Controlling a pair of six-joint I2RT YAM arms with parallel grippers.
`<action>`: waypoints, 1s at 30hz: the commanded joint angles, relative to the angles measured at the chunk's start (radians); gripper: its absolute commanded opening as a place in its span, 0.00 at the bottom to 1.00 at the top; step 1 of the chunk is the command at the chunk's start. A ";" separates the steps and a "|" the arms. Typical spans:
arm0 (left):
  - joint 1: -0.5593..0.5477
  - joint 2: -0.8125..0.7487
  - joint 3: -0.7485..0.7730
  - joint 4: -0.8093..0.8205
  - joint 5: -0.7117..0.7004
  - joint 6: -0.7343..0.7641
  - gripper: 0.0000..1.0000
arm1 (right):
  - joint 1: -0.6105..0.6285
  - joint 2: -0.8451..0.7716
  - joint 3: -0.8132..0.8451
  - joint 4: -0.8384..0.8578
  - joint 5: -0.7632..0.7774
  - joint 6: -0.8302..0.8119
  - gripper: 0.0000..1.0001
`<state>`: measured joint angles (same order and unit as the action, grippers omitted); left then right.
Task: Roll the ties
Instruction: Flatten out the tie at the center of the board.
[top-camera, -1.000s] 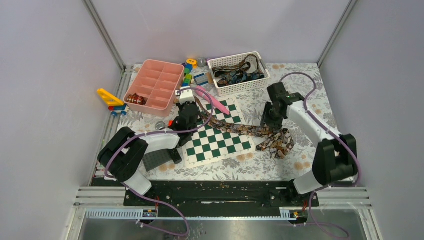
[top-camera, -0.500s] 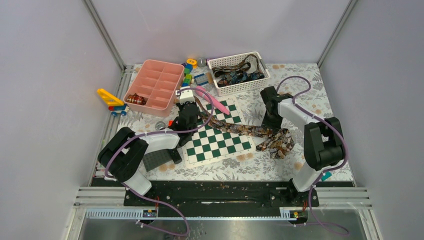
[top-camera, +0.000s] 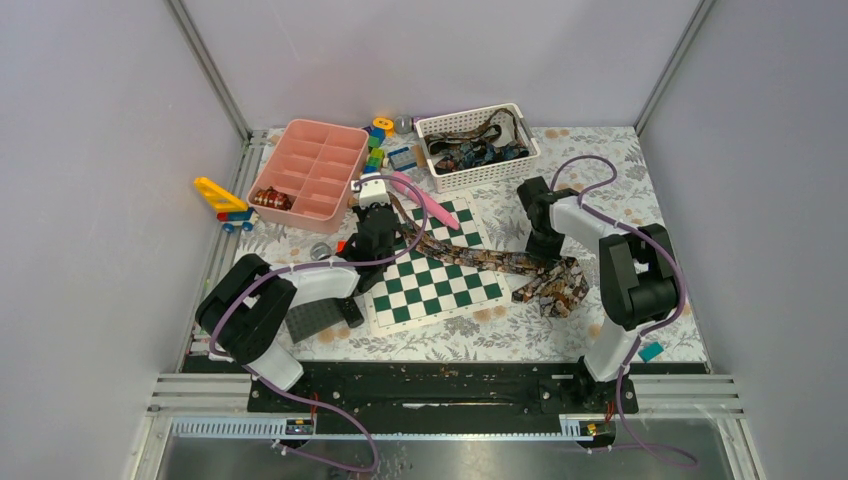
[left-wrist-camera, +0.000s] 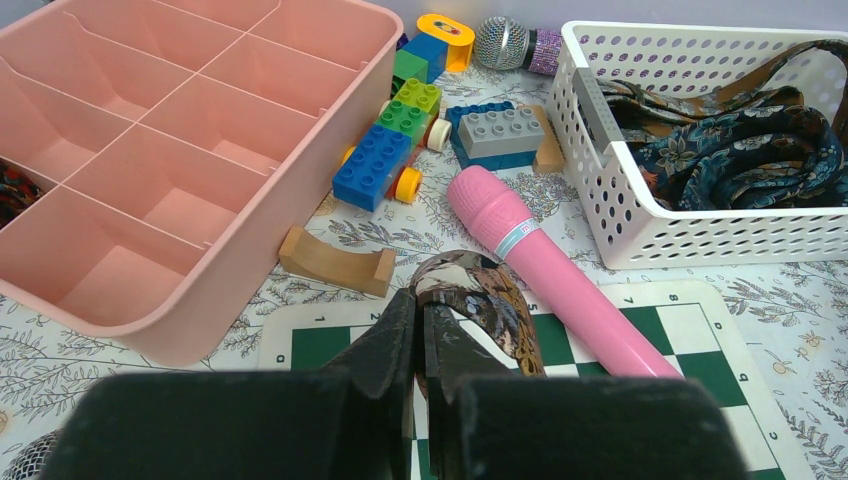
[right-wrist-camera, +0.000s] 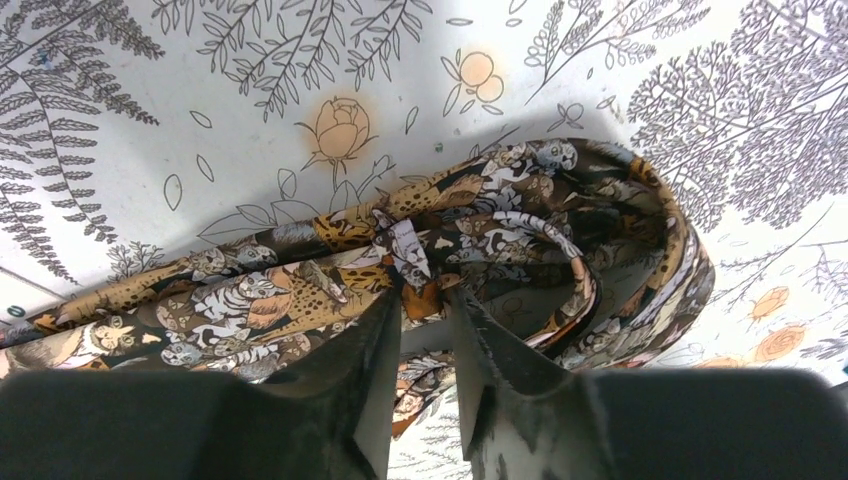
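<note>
- The left gripper (left-wrist-camera: 418, 300) is closed on the narrow end of the brown tie (top-camera: 480, 258), at the far-left corner of the chessboard (top-camera: 430, 290).
- This tie lies unrolled across the board toward the right edge of the desk, where its wide end is bunched in loose folds.
- The right gripper (right-wrist-camera: 425, 295) has its jaws narrow, one on each side of a fold there; we cannot tell if it pinches the fabric.
- One small patterned coil (top-camera: 270, 199) sits in the near-left compartment of the pink tray (top-camera: 318, 150); we judge it is a tie already rolled.
- More ties (top-camera: 470, 150) lie unrolled in the white basket (top-camera: 485, 170) near the far edge, so we think most of the task is left.
</note>
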<state>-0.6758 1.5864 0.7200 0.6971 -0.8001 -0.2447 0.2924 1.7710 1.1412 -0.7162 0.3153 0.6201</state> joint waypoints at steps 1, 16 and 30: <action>-0.002 0.002 0.022 0.036 -0.024 -0.010 0.00 | -0.007 -0.005 -0.003 0.024 0.056 0.020 0.26; -0.002 0.029 0.044 0.002 -0.005 -0.037 0.00 | -0.117 -0.038 0.093 -0.279 0.191 0.207 0.00; -0.041 0.069 -0.055 0.065 0.042 -0.225 0.00 | -0.131 0.035 0.122 -0.561 0.306 0.320 0.00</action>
<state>-0.7143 1.6386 0.7212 0.6384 -0.7784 -0.3847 0.1665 1.8713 1.3308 -1.2488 0.6106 0.9066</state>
